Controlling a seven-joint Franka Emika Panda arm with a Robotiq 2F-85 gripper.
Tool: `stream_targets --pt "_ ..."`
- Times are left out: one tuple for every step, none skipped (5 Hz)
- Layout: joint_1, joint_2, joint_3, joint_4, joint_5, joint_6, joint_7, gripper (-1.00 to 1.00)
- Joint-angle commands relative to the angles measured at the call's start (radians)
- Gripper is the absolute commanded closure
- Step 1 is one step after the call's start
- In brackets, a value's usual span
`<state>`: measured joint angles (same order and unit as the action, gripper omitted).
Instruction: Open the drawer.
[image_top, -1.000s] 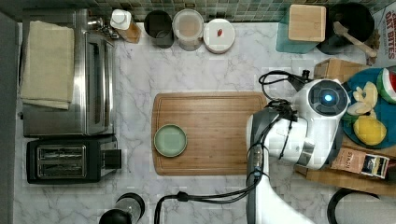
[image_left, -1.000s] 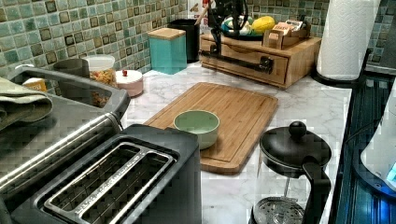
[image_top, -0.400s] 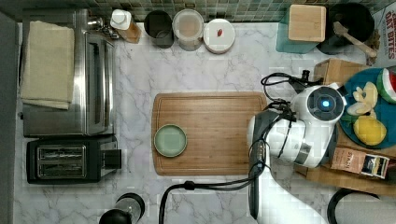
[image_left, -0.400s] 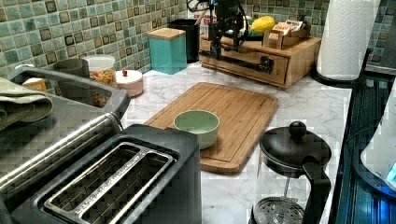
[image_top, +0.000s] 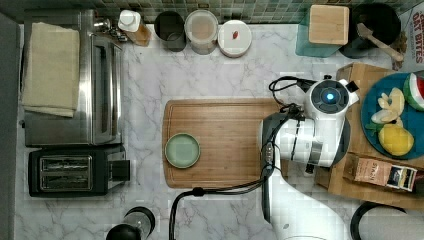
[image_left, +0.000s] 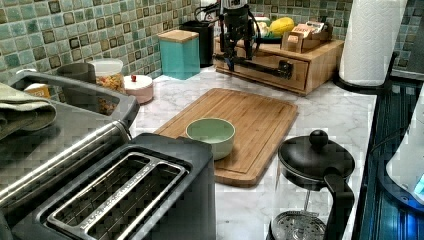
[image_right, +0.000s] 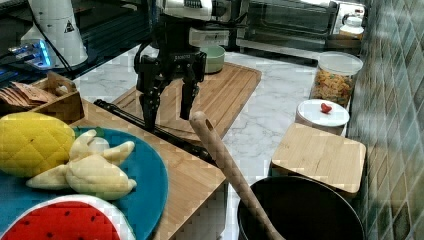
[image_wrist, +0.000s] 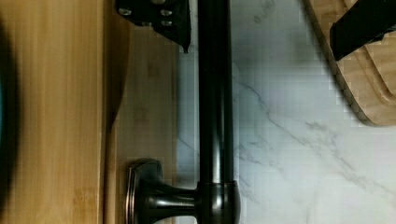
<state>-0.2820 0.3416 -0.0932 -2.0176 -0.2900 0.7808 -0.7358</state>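
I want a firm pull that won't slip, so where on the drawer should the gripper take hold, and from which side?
Grip the long black bar handle on the drawer front, coming down from above with one finger behind the bar and one in front. The bar stands off the wood on posts, leaving a gap for a finger. The gripper is open, above the bar.

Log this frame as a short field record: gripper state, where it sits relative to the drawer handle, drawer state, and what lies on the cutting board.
gripper: gripper open, fingers pointing down
position: above the black bar handle, no contact visible
drawer: drawer looks shut, front flush with the wooden box
cutting board: cutting board holds one green bowl
on box top: blue plate with toy fruit
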Motion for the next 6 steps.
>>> stream_targets --pt "-0.034 0.035 0.009 0.056 0.027 0.045 -0.085 -1.00" --pt "-0.017 0.053 -0.009 0.032 0.058 0.076 -0.079 -1.00" --pt "-0.036 0.049 0.003 0.003 0.039 0.089 -0.063 -1.00" --pt "-0.038 0.056 0.018 -0.015 0.067 0.118 -0.048 -1.00" --pt "-0.048 0.101 0.046 -0.010 0.106 0.168 -0.054 -1.00" --pt "-0.056 0.151 0.073 0.032 0.144 0.141 -0.092 -1.00"
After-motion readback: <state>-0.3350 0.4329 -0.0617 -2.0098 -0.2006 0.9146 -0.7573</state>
